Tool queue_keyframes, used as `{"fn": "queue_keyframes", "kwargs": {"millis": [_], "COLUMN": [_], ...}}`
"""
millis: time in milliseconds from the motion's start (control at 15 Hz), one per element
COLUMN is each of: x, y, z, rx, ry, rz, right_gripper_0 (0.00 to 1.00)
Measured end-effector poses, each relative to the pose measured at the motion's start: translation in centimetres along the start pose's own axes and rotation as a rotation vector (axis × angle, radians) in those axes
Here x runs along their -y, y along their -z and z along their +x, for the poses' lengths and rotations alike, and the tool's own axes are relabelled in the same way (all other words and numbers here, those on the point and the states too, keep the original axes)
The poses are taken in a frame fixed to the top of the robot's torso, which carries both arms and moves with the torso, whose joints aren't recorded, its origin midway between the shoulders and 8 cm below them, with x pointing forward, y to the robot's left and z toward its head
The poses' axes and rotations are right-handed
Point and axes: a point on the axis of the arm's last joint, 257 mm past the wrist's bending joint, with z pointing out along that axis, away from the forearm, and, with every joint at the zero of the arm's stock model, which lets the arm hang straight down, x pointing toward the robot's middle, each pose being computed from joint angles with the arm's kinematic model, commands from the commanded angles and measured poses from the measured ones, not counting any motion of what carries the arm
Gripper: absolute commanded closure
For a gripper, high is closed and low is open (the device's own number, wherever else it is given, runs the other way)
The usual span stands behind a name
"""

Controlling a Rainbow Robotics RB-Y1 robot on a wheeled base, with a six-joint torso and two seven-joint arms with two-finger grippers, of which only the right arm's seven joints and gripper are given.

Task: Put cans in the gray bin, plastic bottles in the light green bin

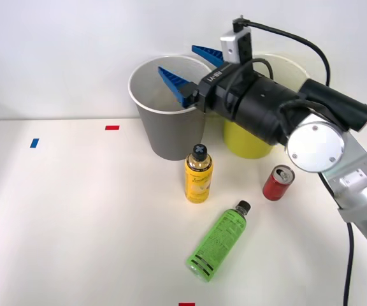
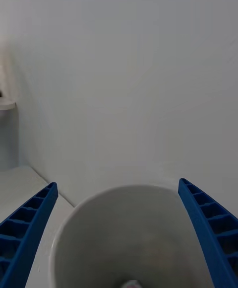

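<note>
A: Front view. How does the arm sit?
B: The right gripper (image 1: 187, 69) reaches in from the right, above the gray bin (image 1: 171, 137), fingers wide apart and empty. The light green bin (image 1: 246, 141) stands just behind the arm.

A: And the table (image 1: 75, 217)?
B: Open room lies to the left. The yellow bottle (image 1: 198, 173) and red can (image 1: 278, 183) stand upright; the green bottle (image 1: 220, 241) lies flat, cap pointing away toward the bins.

A: Wrist view?
B: Both blue fingers (image 2: 27, 228) flank the gray bin's (image 2: 99, 208) white rim, nothing between them.
</note>
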Motion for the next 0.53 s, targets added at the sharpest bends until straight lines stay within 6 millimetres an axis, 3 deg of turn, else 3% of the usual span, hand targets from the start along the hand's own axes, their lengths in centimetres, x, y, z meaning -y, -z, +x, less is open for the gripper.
{"fn": "queue_keyframes", "kwargs": {"millis": [533], "x": [1.1], "y": [13.2], "z": [2.8], "rx": [0.104], "ry": [-0.117], "rz": [0.25], "right_gripper_0": [0.18]}}
